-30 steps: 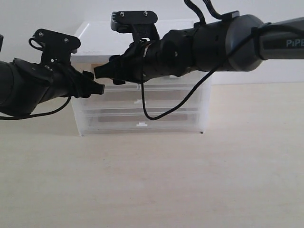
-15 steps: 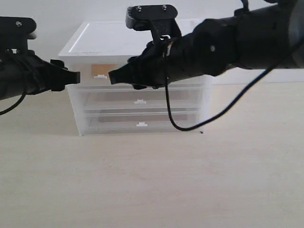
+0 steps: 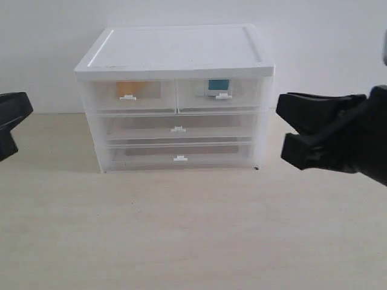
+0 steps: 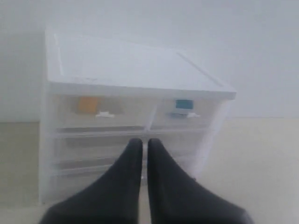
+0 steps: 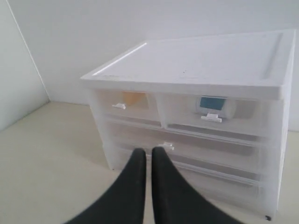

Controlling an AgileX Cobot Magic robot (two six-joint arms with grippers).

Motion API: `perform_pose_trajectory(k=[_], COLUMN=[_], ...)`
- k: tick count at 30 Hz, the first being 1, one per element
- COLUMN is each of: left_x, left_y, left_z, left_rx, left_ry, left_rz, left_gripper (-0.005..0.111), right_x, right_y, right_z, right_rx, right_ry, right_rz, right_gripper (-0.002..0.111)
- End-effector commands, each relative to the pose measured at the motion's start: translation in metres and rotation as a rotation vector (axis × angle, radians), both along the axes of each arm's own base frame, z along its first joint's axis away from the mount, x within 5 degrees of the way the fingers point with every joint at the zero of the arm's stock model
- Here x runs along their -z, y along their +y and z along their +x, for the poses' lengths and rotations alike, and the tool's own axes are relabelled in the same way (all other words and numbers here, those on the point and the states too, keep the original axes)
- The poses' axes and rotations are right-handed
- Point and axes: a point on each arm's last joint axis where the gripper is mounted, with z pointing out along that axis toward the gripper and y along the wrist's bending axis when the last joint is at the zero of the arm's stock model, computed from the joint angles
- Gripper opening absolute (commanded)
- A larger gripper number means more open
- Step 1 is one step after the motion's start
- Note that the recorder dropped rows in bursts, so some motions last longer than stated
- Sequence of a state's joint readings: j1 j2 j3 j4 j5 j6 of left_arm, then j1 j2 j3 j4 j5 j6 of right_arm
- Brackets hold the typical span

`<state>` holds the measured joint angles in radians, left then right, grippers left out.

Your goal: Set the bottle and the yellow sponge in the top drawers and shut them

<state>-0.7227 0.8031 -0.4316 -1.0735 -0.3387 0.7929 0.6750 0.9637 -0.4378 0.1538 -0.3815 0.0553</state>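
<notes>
pale table [image 3: 193, 229], top drawers [image 3: 163, 100] shut, yellow sponge [image 3: 137, 90], bottle [image 3: 218, 86] inside

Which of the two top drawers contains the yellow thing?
The left top drawer in the exterior view: the yellow sponge shows through its front. The right top drawer shows the bottle.

Bright, even light; whites washed out.
The cabinet [image 3: 175, 54] throws a faint shadow on the desk [image 3: 181, 241] at its base. The left wrist view is hazy and soft; the left hand [image 4: 141, 156] and right hand [image 5: 144, 163] blur near the lenses.
</notes>
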Motion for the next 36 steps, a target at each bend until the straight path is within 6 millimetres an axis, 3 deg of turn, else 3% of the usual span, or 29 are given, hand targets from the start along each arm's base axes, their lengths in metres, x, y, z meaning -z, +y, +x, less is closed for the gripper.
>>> perform_pose_trajectory(k=[1, 4, 12, 32, 36], left_x=[0.010, 0.021, 0.038, 0.040, 0.038], left_y=[-0.007, -0.019, -0.029, -0.030, -0.029], left_z=[-0.016, -0.011, -0.006, -0.007, -0.007], left_rx=[0.092, 0.129, 0.157, 0.170, 0.180], left_ry=[-0.099, -0.086, 0.022, 0.036, -0.025], left_rz=[-0.092, -0.055, -0.008, 0.011, 0.089], left_gripper=[0.004, 0.004, 0.004, 0.004, 0.004], right_x=[0.008, 0.013, 0.020, 0.019, 0.019], right_y=[-0.017, -0.020, -0.019, -0.019, -0.019], right_z=[-0.014, -0.017, -0.018, -0.018, -0.018], right_rx=[0.046, 0.048, 0.037, 0.037, 0.037], right_ry=[-0.054, -0.056, 0.006, 0.003, 0.003], right_rz=[0.077, 0.073, 0.033, 0.035, 0.035], right_gripper=[0.000, 0.000, 0.000, 0.000, 0.000])
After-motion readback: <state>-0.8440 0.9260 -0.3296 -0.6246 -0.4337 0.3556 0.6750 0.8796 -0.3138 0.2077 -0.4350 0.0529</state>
